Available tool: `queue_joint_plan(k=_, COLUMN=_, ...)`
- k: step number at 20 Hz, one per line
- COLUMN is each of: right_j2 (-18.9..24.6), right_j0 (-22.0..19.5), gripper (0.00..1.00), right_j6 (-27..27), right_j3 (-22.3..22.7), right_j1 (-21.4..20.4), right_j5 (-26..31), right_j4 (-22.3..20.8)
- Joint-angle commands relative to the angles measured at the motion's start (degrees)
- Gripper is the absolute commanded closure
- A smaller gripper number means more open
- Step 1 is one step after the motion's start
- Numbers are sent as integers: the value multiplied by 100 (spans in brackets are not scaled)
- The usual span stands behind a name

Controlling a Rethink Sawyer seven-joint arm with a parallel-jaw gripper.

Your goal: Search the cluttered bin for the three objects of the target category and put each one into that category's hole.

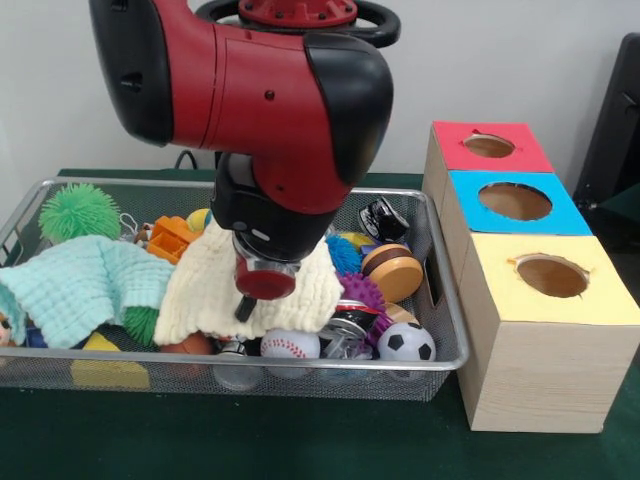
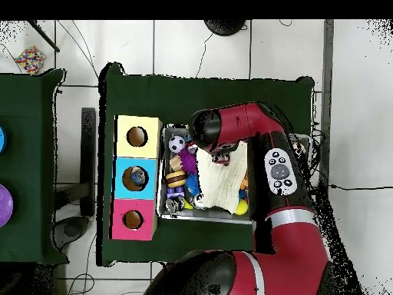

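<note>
The wire mesh bin [image 1: 452, 318] lies on the green table, full of mixed toys; in the overhead view its rim [image 2: 203, 217] shows beside the boxes. My gripper [image 1: 245, 303] hangs low over the bin's middle, right at a cream cloth [image 1: 195, 290] that covers part of the pile. It is open and holds nothing. A baseball [image 1: 290, 346] and a soccer ball [image 1: 406, 343] lie at the near wall. Three boxes stand beside the bin, each with a round hole: red [image 1: 490, 147], blue [image 1: 515, 202] and yellow [image 1: 553, 277].
A mint cloth [image 1: 85, 285] and a green spiky ball [image 1: 78, 210] fill the bin's left end. A wooden yo-yo [image 1: 392, 272], a purple spiky ball [image 1: 362, 293] and an orange toy [image 1: 172, 238] lie around the cream cloth. My arm [image 2: 238, 127] covers much of the bin from above.
</note>
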Motion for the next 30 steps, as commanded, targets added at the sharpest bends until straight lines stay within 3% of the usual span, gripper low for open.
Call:
queue_joint_plan(k=1, right_j2=-154, right_j0=-4, gripper=0, right_j6=-315, right_j3=-122, right_j1=262, right_j5=387, right_j4=-422)
queue_joint_plan(k=14, right_j2=-102, right_j0=43, gripper=0, right_j6=-376, right_j3=-264, right_j1=364, right_j5=618, right_j4=-217)
queue_joint_plan(k=15, right_j2=-96, right_j0=47, gripper=100, right_j6=-385, right_j3=-273, right_j1=370, right_j5=627, right_j4=-209)
queue_joint_plan(k=26, right_j2=-75, right_j0=59, gripper=100, right_j6=-398, right_j3=-301, right_j1=368, right_j5=668, right_j4=-186)
queue_joint_plan(k=30, right_j2=80, right_j0=-42, gripper=100, right_j6=-495, right_j3=44, right_j1=-309, right_j5=984, right_j4=218)
